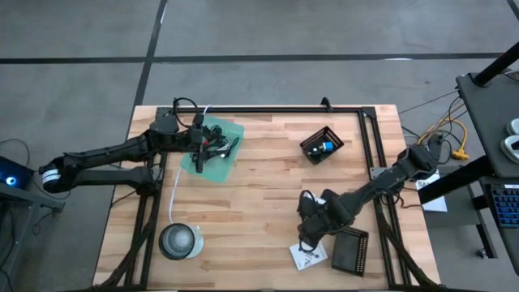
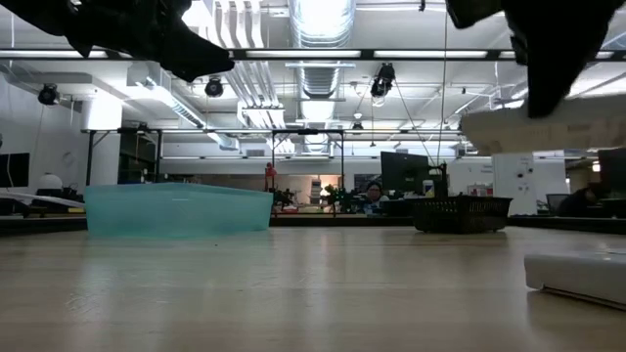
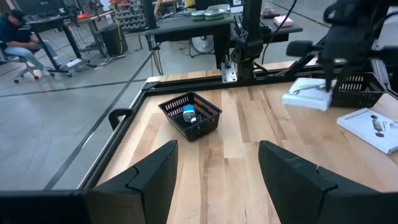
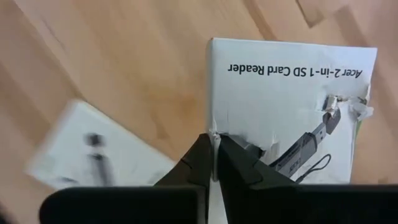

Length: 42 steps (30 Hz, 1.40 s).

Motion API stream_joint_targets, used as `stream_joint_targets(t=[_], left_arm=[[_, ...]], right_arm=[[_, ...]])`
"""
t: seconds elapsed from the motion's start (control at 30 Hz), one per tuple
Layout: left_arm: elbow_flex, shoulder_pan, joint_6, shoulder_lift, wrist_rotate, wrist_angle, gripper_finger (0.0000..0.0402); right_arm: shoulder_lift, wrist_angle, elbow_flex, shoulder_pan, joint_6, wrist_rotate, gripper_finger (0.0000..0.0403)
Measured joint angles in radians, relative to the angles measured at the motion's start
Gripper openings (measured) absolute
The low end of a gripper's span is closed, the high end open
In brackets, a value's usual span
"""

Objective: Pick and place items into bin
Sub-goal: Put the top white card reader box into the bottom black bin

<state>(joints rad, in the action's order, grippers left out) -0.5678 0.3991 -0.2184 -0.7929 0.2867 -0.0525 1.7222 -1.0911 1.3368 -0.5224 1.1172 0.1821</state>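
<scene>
My right gripper (image 4: 214,148) is shut on a white printed packet (image 4: 292,106) marked "SD Card Reader", above the table's near right part (image 1: 312,221). In the low view that packet (image 2: 528,132) is in the air. A second white packet (image 1: 308,255) lies flat on the table below it. My left gripper (image 3: 217,155) is open and touches nothing. It hovers over the teal bin (image 1: 212,150), which holds black coiled cables (image 1: 212,139). A small blue piece (image 3: 189,114) lies in a black basket (image 1: 322,146). My right gripper pinches the white packet between its two fingers at one edge (image 4: 214,132), close to a corner. The fingers come from above. The packet is lifted clear of the table and lies about level under the gripper (image 2: 528,132).
A round grey and white open tub (image 1: 180,241) stands near the table's near left edge. A white cord (image 1: 175,191) runs from the bin toward the tub. A second black basket (image 1: 350,250) sits by the near right corner. Bare wood lies in the table's middle.
</scene>
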Motion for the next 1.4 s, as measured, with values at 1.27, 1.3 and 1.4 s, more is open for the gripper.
stream_joint_targets(t=[1.27, 1.3, 1.4], left_arm=[[0.006, 0.000, -0.008, -0.005, 0.000, -0.029, 0.0208], [0.006, 0.000, -0.008, -0.005, 0.000, -0.030, 0.0208], [0.008, 0.000, -0.008, -0.005, 0.000, -0.045, 0.0208]], right_arm=[[0.030, -0.112, 0.105, -0.267, 1.121, -0.190, 0.0008], [0.037, -0.112, 0.105, -0.268, 1.110, -0.191, 0.0008], [0.055, -0.112, 0.106, -0.274, 1.081, -0.190, 0.0008]])
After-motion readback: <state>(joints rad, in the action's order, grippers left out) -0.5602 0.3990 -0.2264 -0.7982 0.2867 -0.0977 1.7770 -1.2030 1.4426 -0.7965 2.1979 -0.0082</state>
